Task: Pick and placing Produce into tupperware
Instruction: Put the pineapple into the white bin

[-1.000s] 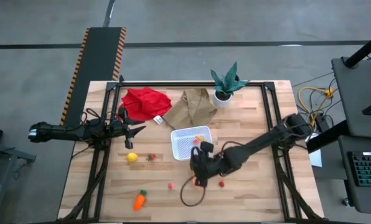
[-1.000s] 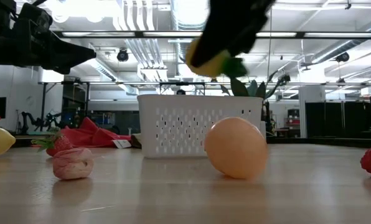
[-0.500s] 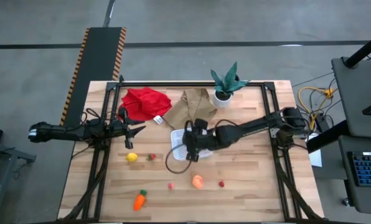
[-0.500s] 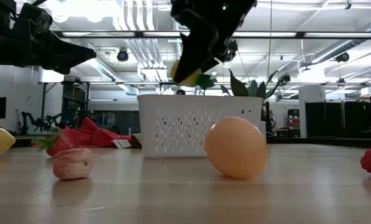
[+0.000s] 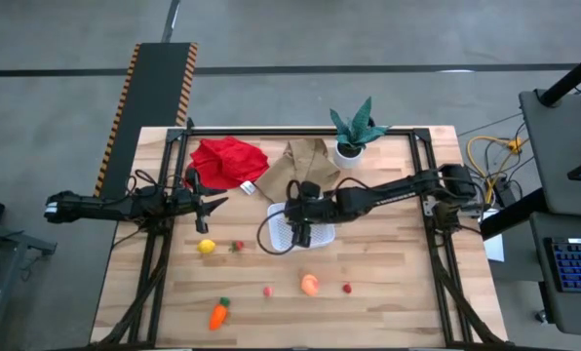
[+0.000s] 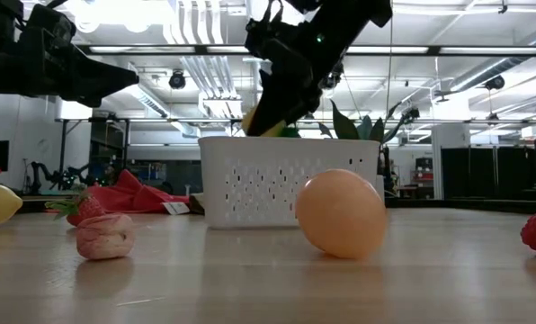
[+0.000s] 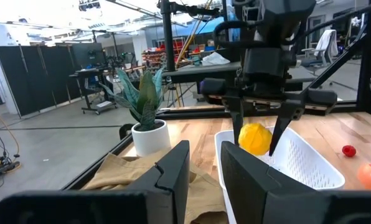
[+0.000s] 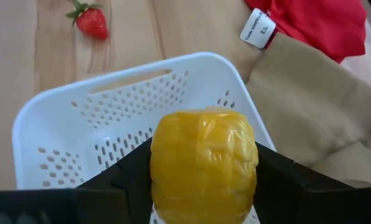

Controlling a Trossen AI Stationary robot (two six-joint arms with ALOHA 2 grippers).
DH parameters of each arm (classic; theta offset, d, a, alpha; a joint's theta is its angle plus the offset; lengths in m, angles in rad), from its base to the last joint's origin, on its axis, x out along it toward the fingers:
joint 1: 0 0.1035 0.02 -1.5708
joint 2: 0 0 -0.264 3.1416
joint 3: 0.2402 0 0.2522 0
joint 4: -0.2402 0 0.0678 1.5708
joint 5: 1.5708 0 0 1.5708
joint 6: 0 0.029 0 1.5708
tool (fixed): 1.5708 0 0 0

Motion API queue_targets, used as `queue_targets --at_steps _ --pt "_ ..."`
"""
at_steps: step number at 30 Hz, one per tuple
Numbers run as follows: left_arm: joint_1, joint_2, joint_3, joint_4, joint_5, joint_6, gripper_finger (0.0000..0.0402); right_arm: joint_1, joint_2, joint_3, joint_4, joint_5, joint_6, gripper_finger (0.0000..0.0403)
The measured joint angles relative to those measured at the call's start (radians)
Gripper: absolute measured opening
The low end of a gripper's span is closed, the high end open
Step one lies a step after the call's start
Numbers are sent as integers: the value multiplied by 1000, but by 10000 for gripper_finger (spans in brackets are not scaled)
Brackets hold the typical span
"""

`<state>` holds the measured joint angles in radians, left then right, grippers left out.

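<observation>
Right wrist view filled its centre with the yellow toy corn (image 8: 204, 165), clamped between the right gripper (image 8: 204, 186)'s two dark jaws and hanging directly above the white perforated plastic tupperware basket (image 8: 61, 124), a hold that looked meant for lowering or dropping the piece inside. In the high view that basket (image 5: 277, 216) sat at the middle of the pale wooden table (image 5: 398, 292), mostly covered by the right gripper (image 5: 300, 222), and the low view showed the corn (image 6: 266, 126) just above the basket's rim, not yet let go. Loose produce lay left of and below the basket in the high view, apparently awaiting their turn: one peach-orange round fruit (image 5: 311, 284), one yellow lemon (image 5: 206, 247), one orange carrot with a green top (image 5: 218, 313), one strawberry (image 5: 238, 246), one pink berry (image 5: 268, 290) and one red berry (image 5: 347, 288). That made seven produce pieces counted, one of them held; whether the basket already held any I could not tell. At mid-left the left gripper (image 5: 213, 202) waited, its jaws a narrow gap apart on nothing. Along the upper edge lay one crumpled red cloth (image 5: 228, 161), one tan cloth (image 5: 305, 164) and one green potted plant (image 5: 354, 132).
</observation>
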<state>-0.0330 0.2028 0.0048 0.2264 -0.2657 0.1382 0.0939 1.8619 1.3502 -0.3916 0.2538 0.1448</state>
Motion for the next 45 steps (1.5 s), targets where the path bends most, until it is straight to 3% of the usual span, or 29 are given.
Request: queue_targets --at_steps 23,45 --pt "0 0 0 0 0 0 80 -30 5 -159 169 0 -15 201" --pt "0 0 0 -14 0 0 80 -29 3 -180 98 26 -34 201"
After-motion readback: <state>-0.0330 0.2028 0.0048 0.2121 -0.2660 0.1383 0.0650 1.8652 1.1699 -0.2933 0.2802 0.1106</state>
